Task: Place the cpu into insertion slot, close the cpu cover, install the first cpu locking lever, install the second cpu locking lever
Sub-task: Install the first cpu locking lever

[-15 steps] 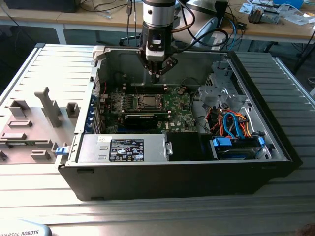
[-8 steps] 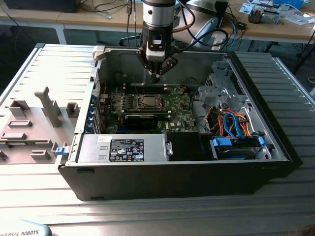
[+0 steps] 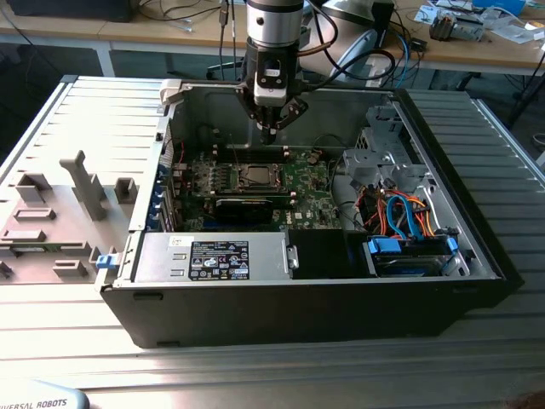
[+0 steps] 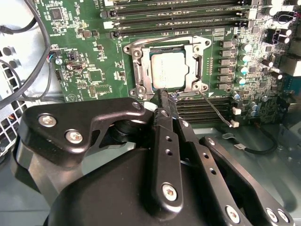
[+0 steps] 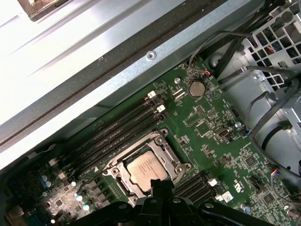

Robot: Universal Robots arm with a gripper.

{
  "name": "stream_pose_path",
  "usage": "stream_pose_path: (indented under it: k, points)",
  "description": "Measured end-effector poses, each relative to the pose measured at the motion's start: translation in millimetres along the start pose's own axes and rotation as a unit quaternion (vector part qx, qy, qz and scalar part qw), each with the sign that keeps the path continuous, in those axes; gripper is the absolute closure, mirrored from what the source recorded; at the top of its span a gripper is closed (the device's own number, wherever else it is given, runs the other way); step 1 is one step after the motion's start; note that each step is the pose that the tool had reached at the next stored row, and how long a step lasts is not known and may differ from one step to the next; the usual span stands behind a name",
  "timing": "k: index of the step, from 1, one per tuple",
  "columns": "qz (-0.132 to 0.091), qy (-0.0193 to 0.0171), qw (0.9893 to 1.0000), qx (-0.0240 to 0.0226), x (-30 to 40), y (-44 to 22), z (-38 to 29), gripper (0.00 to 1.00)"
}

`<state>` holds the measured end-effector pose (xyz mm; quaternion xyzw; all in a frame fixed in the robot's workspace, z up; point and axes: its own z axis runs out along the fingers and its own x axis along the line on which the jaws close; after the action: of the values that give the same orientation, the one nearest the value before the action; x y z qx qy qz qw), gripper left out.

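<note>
One cpu [image 4: 170,69] lies flat in the insertion slot [image 4: 162,48], with the cpu cover [image 4: 196,70] down around it (framing its silver top). The gripper [image 4: 163,95] hovers above the socket's edge, fingers pressed together on nothing. The first wrist view adds one coin cell [image 5: 196,88]. The exterior view adds one labelled metal box [image 3: 213,258], its print unreadable
</note>
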<state>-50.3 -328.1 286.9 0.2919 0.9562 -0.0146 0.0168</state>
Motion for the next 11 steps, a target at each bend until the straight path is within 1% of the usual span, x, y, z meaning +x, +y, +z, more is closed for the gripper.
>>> stream_pose_path:
  k: [11]
  points:
    - [-0.006, -0.0001, 1.0000, -0.0002, 0.0, 0.0, 0.0, 0.89]
